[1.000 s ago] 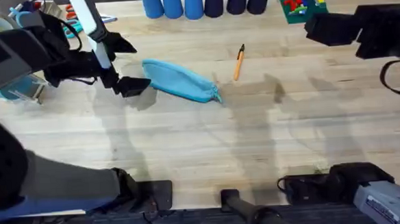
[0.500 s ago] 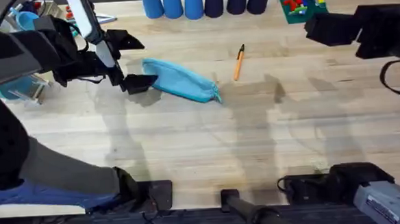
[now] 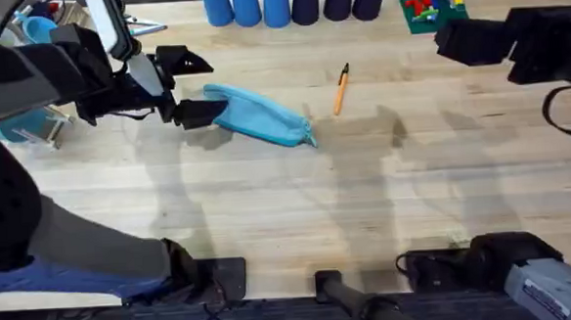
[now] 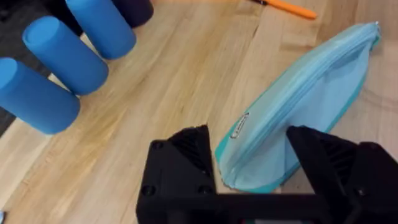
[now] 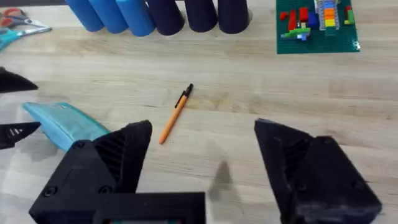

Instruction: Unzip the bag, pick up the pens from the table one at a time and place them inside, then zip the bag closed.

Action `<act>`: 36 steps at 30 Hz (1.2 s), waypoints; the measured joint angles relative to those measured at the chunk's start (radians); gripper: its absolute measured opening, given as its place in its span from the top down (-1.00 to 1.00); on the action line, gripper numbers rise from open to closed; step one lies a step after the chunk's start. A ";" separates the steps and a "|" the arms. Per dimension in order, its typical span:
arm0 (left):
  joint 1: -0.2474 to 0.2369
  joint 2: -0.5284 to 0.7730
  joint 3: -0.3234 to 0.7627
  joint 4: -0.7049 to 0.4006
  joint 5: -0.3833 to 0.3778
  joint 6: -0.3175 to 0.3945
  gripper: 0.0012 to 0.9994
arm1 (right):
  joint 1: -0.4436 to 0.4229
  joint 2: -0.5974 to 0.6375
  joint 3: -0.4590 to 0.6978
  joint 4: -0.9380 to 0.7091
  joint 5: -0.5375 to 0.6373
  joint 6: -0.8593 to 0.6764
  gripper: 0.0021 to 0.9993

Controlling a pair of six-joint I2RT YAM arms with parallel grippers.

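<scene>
1. The table — light planks — carries everything; most of its near half lies bare, and the task's things sit toward the far side.
2. The left gripper hangs at the left end of the bag, fingers spread wide. In the left wrist view that end sits between the two black fingers, not yet pinched — judged, a line-up to pin the fabric so the zipper can be drawn.
3. The right gripper hovers high at the table's right side, also spread wide and holding nothing, with the pen in front of it; it looks parked until the pouch is open.
4. The bag lies flat, left of centre, zipped. Its long axis runs diagonally, from the far-left end at the gripper to the near-right end, which points toward the bare near-right table.
5. The pen lies just right of the bag, apart from it, black tip pointing away from the robot, nearly upright in the overhead view.
</scene>
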 joint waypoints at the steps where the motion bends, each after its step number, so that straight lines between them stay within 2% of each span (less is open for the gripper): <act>1: 0.000 0.000 0.000 -0.004 -0.007 0.000 -0.52 | 0.000 0.000 0.000 0.000 0.000 0.000 -0.99; 4: 0.000 0.000 0.000 -0.009 -0.020 0.000 -0.29 | 0.000 0.000 0.000 0.000 0.000 0.000 -0.99; 11: -0.001 0.000 0.000 -0.016 -0.037 0.000 0.82 | 0.000 0.000 0.000 0.000 0.000 0.000 -0.99; 12: -0.002 0.000 0.000 -0.019 -0.038 0.001 0.89 | 0.000 0.000 0.000 0.000 0.000 0.000 -0.99; 25: -0.006 0.000 0.000 -0.019 -0.041 0.003 0.91 | 0.000 0.000 0.000 -0.002 -0.019 0.033 -0.99; 36: -0.006 0.000 0.000 -0.018 -0.041 0.003 0.92 | 0.027 0.000 0.006 -0.003 -0.279 0.012 -0.99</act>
